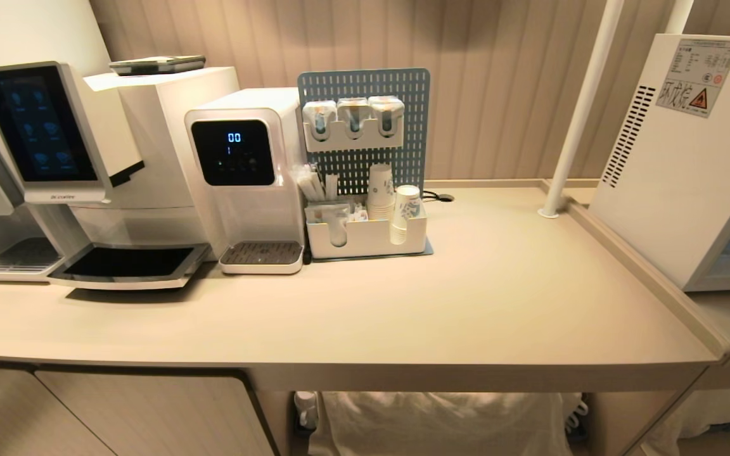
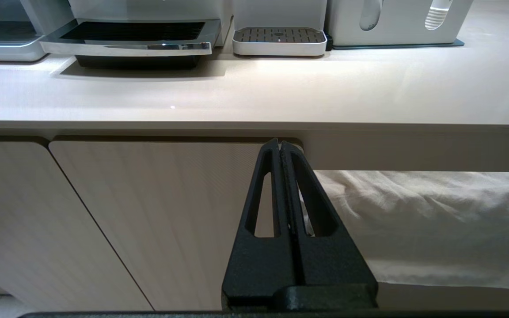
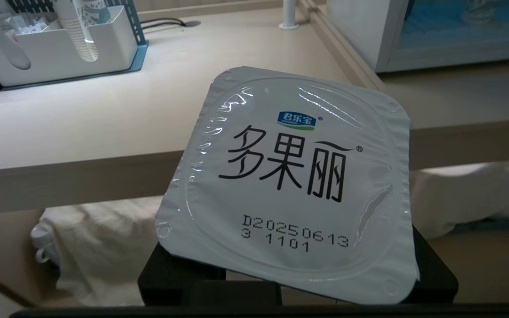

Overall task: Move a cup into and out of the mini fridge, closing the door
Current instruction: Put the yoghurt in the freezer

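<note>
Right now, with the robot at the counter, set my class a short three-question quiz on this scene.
1. True or false: the left tool is shut and empty, in front of the cabinet below the counter.
2. What does the right tool hold? A: a paper cup. B: a foil-lidded pot. C: nothing.
3. Which machine stands right beside the white organiser?

Key: 1 true. 2 B. 3 the water dispenser.
</note>
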Motion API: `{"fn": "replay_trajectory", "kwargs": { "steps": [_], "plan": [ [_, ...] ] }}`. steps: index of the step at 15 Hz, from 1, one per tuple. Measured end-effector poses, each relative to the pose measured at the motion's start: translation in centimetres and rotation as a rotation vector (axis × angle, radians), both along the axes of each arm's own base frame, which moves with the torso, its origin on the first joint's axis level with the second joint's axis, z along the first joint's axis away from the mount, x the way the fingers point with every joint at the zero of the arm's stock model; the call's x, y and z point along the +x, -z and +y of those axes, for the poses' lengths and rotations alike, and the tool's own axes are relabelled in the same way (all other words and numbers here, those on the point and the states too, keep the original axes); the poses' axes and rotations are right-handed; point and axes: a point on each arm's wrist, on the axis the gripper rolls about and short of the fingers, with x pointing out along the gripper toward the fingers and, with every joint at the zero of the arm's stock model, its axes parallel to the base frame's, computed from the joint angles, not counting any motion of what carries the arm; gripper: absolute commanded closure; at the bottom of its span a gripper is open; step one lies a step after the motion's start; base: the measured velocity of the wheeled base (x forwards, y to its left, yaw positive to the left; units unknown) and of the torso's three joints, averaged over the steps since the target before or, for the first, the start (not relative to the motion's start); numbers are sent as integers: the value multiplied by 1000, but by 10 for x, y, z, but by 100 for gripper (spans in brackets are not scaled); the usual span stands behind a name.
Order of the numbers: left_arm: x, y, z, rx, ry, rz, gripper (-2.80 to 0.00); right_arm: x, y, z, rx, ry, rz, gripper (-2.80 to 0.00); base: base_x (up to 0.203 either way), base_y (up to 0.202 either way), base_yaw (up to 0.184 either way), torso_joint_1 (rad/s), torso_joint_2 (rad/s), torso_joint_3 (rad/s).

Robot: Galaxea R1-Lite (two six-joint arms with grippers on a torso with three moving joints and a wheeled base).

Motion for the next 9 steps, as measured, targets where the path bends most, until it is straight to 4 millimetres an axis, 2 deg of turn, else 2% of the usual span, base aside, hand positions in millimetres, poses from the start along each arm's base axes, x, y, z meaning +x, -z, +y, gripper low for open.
{"fn": "replay_trajectory", "kwargs": {
  "steps": [3, 5, 7, 9],
  "plan": [
    [0, 0, 0, 0, 0, 0, 0, 5, 15, 1, -33, -53, -16, 0, 0, 0, 0, 0, 0, 0],
    [0, 0, 0, 0, 0, 0, 0, 3, 25, 2, -67, -114, 104, 0, 0, 0, 0, 0, 0, 0],
    [0, 0, 0, 0, -1, 0, 0, 2, 23, 3, -76, -122, 100, 0, 0, 0, 0, 0, 0, 0],
    [0, 0, 0, 2, 0, 1, 0, 1, 23, 3, -77, -122, 95, 0, 4, -93, 4, 7, -3, -1]
  ]
}}
